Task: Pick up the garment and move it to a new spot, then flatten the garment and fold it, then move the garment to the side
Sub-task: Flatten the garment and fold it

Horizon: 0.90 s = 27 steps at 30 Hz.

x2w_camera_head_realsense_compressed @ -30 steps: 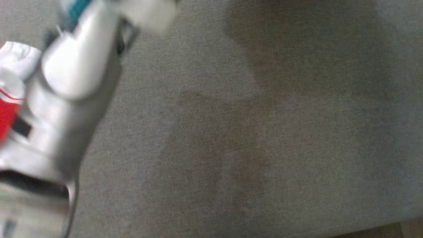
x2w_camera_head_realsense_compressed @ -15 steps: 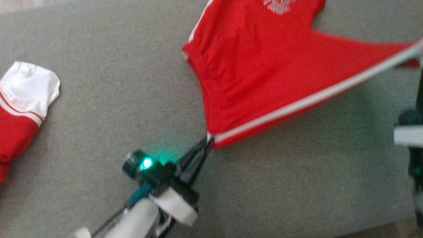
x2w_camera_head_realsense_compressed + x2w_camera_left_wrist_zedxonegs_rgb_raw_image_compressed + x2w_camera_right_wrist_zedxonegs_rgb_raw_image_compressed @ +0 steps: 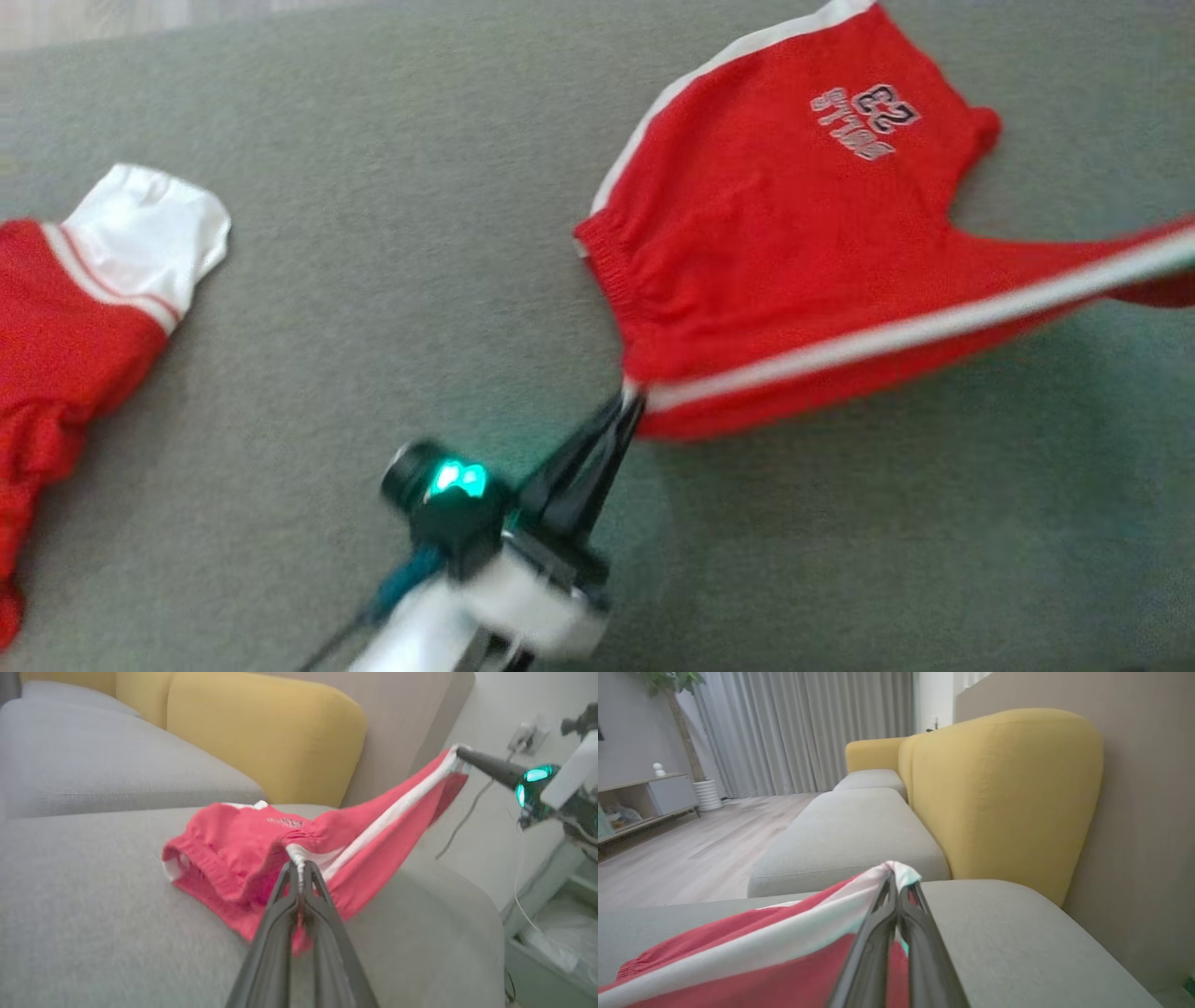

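Left gripper (image 3: 301, 870) clamped shut on the white-striped corner of the red shorts (image 3: 794, 243), low over the grey sofa seat (image 3: 373, 233); right gripper (image 3: 900, 882) pinched tight on the far end of the same stripe and held higher, so that edge ran taut between them; the rest of the shorts lay bunched on the seat, gathered elastic waistband toward the robot's left. "23" print legible upside down from the head view, a mere smudge from the left wrist; head view also gave a second red-and-white garment (image 3: 93, 299), well apart at the left. Seat cloth coarse-woven, flat; shorts a smooth knit. Behind, a rounded yellow back cushion (image 3: 261, 732); farther, from the right wrist, pale wood floor (image 3: 691, 849), pleated grey curtains (image 3: 808, 728), a low cabinet (image 3: 649, 798).
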Available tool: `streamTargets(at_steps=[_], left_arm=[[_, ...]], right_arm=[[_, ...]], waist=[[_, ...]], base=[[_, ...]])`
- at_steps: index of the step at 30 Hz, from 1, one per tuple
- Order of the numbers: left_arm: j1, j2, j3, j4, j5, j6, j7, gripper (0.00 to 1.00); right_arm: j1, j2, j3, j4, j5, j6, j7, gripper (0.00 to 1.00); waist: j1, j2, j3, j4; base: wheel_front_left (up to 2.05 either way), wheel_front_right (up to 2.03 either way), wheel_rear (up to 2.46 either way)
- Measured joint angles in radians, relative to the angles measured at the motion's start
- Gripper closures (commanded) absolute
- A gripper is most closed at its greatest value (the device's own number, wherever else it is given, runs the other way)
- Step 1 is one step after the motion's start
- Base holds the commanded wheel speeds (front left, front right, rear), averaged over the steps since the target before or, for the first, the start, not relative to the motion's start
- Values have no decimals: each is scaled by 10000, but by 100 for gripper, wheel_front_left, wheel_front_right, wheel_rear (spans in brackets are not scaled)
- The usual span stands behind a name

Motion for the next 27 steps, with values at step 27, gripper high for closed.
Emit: streamTargets(at_steps=[27], left_arm=[[-6795,-1350,-2429,4439,-3691,1325,-71,100]], right_arm=[[-8680,-2508,5509,8257,-10,0,594,100]], waist=[[2,-1,1807,1917]], base=[[0,0,0]])
